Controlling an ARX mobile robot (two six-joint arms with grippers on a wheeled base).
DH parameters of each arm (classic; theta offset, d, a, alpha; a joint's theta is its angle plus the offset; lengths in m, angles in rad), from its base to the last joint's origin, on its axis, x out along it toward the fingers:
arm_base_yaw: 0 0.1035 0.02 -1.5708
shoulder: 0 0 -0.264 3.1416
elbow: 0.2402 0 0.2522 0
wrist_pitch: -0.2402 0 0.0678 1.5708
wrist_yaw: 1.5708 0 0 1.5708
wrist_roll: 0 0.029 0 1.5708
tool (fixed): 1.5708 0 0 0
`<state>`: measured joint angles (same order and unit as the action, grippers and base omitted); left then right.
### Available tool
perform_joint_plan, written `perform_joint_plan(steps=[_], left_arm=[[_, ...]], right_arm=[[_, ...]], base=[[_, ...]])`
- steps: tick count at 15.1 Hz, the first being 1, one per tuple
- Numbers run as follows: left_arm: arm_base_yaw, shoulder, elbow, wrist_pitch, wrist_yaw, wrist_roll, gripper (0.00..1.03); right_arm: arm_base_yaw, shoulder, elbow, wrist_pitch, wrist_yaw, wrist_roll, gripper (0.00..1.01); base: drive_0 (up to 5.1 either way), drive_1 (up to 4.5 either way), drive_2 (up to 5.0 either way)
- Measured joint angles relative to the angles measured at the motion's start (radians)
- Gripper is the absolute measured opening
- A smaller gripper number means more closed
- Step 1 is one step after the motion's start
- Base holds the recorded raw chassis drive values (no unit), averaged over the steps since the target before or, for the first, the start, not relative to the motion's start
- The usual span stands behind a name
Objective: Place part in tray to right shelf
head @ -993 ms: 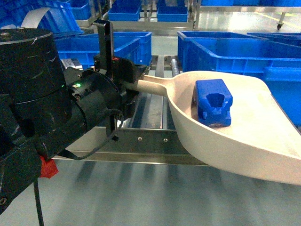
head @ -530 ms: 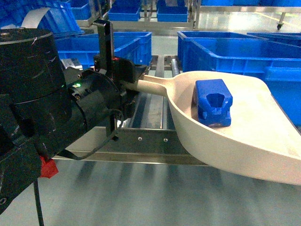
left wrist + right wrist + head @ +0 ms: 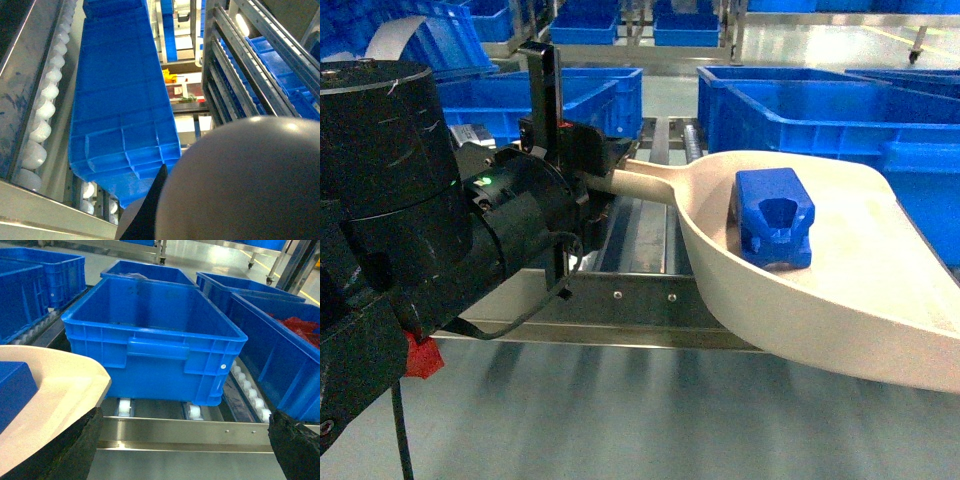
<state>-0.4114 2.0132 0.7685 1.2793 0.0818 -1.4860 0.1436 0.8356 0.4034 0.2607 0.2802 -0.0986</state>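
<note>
One small blue block (image 3: 775, 218) with a dip in its face sat in the pale scoop (image 3: 840, 290). The left gripper (image 3: 605, 170) pinched the scoop's handle. The right gripper's (image 3: 182, 450) jaws were spread. Big blue crates (image 3: 150, 335) stood on a roller shelf (image 3: 190, 412).

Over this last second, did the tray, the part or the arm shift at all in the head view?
Nothing visibly changed: the part lies in the tray, with the left hand at the handle, as a second ago.
</note>
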Motion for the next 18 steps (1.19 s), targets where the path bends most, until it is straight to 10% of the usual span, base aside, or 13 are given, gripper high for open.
perform_joint_plan(steps=[13, 16, 18], left_arm=[[0.0, 0.0, 0.0, 0.0, 0.0, 0.0, 0.13], [-0.039, -0.042, 0.005, -0.146, -0.338, 0.192, 0.13], [-0.03, -0.051, -0.013, -0.113, -0.335, 0.232, 0.13]], right_arm=[[0.0, 0.0, 0.0, 0.0, 0.0, 0.0, 0.98], [0.0, 0.0, 0.0, 0.001, 0.0, 0.0, 0.98], [0.0, 0.0, 0.0, 0.0, 0.0, 0.0, 0.98]], base=[[0.0, 0.0, 0.0], [0.0, 0.0, 0.0], [0.0, 0.0, 0.0]])
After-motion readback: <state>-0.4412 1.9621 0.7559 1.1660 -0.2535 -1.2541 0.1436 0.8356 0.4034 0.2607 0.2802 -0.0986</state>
